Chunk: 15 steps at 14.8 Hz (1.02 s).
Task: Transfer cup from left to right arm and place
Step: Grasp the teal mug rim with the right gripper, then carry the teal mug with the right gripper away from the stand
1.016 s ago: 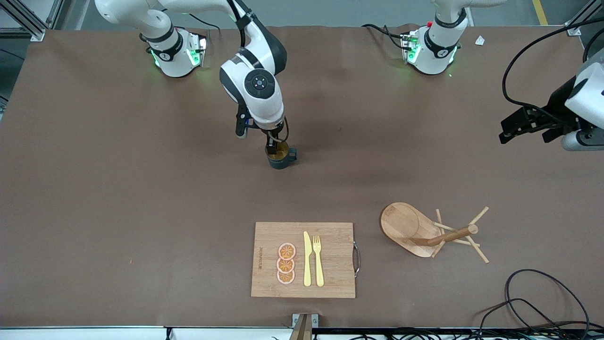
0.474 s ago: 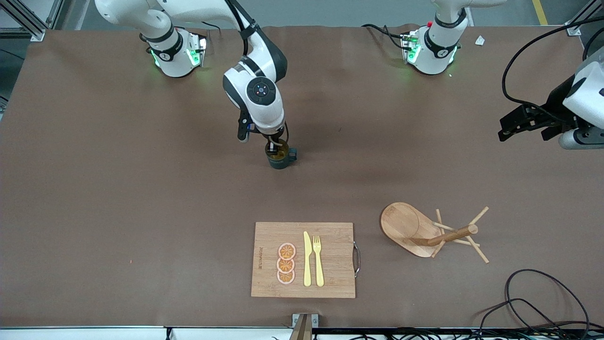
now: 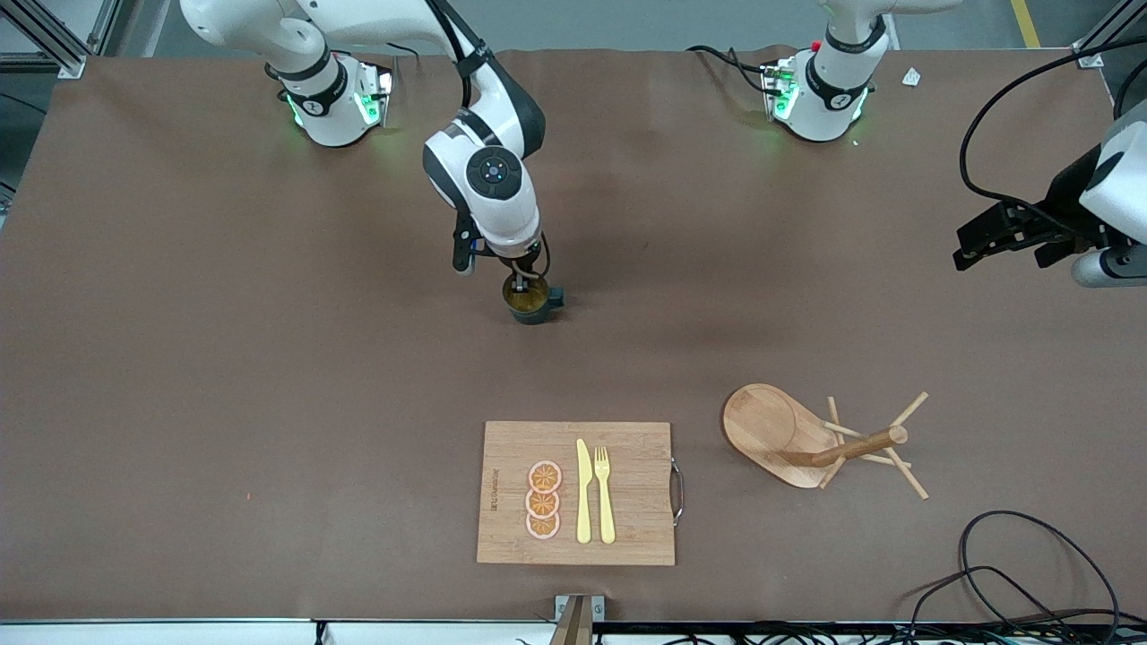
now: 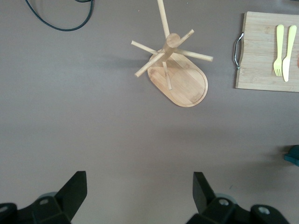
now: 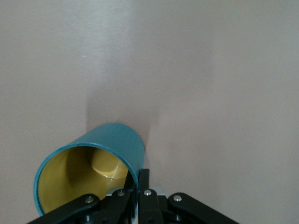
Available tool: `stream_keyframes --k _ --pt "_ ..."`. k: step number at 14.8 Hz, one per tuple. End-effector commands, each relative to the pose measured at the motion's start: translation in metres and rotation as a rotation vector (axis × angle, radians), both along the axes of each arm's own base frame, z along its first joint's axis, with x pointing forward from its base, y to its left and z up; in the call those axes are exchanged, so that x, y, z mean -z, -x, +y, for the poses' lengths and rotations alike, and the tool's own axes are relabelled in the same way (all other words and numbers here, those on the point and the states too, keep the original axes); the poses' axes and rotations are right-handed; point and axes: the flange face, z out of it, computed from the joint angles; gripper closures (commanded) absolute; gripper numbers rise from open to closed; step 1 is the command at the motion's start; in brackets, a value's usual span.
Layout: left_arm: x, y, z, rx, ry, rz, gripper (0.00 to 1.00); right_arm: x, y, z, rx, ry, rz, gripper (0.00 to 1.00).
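Right gripper [image 3: 524,279] pinching the wall of the teal mug [image 3: 531,302], one finger inside the ochre interior, one outside; mug upright at mid-table, farther from the front camera than the bamboo cutting board [image 3: 627,502]; can't tell if its base touches the brown table [image 3: 269,403]; left gripper [image 3: 1004,235] spread wide and empty, up over the left arm's end of the table, waiting; wooden peg stand [image 3: 811,439] beside the board, toward that same end.

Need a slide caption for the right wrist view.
Right gripper shut on the rim of the teal cup, yellow inside showing, above the brown table.
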Motion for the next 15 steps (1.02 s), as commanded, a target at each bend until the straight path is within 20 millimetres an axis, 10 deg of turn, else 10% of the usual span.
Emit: stream_keyframes --k 1,15 --pt "-0.003 -0.002 0.0 0.01 0.001 -0.004 0.0 -0.019 -0.007 -0.014 -0.199 -0.03 0.0 1.0" --pt "-0.013 -0.007 0.004 -0.002 -0.046 -0.03 0.0 -0.069 -0.075 -0.153 -1.351 -0.133 0.049 1.0"
